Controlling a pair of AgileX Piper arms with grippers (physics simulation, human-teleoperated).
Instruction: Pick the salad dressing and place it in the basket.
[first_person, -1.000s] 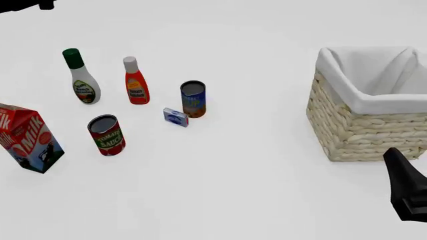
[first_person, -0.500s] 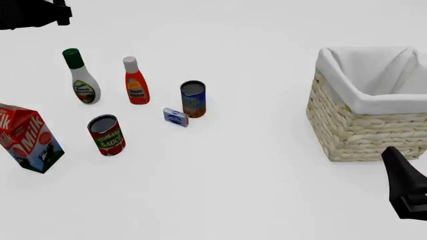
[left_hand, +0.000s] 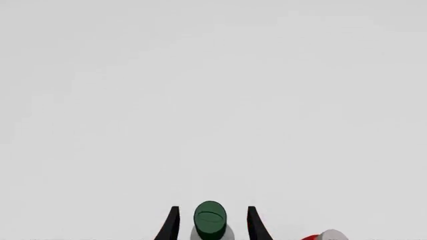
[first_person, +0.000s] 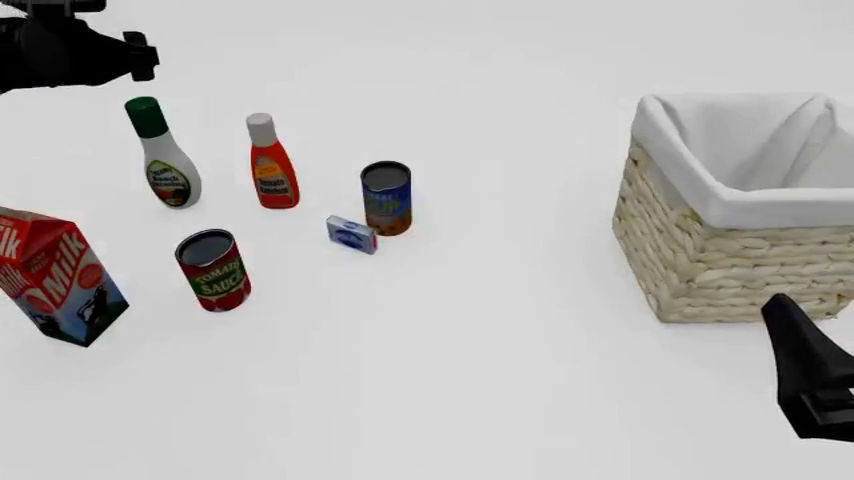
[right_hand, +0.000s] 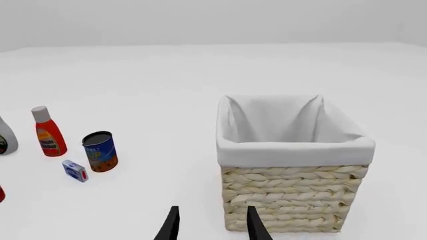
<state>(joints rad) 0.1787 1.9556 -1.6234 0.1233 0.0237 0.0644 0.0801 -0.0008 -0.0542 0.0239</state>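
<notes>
Underfoot, so to speak, everything sits on one plain white table (first_person: 507, 380) that runs off into an equally pale, featureless background; no walls or furniture stand out.

Over on the right stands the basket (first_person: 721, 255), square, woven, straw-coloured, with a white cloth lining folded over its rim. From the right wrist view I can see down into it and only the cloth shows inside.

On the left side of the table the goods are gathered. The salad dressing (first_person: 162, 153) stands upright at the back, white with a dark green cap, well apart from the basket. Just beside it stands a red bottle (first_person: 271, 162) with a white cap. Nearer the middle is a blue can (first_person: 386, 198), open-topped, with a small blue box (first_person: 351, 234) just beside it. A tomato sauce can (first_person: 212, 270) stands closer to the front, and a red and blue milk carton (first_person: 56, 277) sits tilted at the left edge.

The left gripper (left_hand: 212, 225) hangs above the salad dressing, its two fingers spread wide with the green cap between them and gaps on both sides, gripping nothing. The right gripper (right_hand: 212, 225) waits low near the basket's front, fingers likewise parted and empty.
</notes>
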